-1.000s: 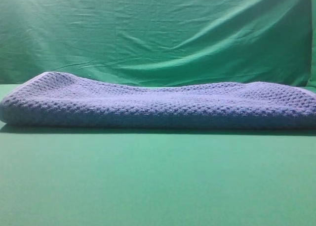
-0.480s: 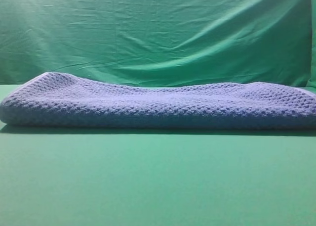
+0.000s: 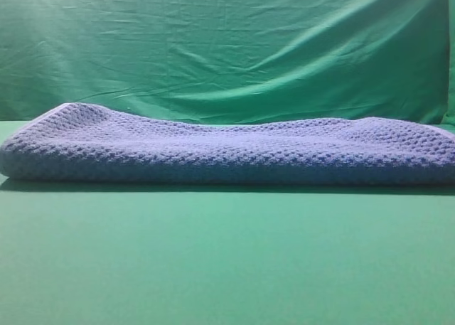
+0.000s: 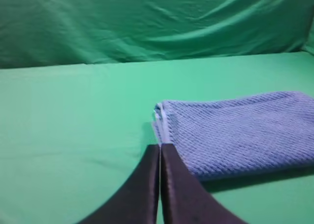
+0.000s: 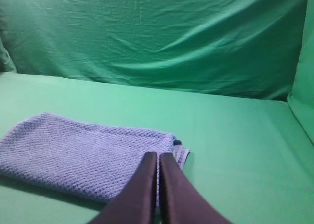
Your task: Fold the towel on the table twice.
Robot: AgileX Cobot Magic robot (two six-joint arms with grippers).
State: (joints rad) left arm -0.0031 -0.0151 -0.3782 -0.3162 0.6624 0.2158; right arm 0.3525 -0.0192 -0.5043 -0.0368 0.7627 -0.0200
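Towel: the towel point(image 3: 227, 151) lies flat on the table point(image 3: 227, 261), toward the back, near the wrinkly green cloth point(image 3: 227, 48) that hangs behind.
Long way: it runs from left to right, almost from one side of the front picture to the other. Its short way goes front to back.
Layers: at both ends I can see edges stacked on each other, so I think it is folded over at least once. I cannot tell if both folds are done.
Left gripper: the left gripper point(image 4: 160, 146) is pinched tight with nothing in it. Its tip is held well back, pointing toward the towel's left end point(image 4: 162, 118).
Right gripper: the right gripper point(image 5: 158, 155) is also squeezed closed and holds nothing. It points at the towel's right end point(image 5: 179, 150), where a small pale tag sticks out.
Why there: each arm waits facing its own end, I think so both can lift a long towel together and keep it even.
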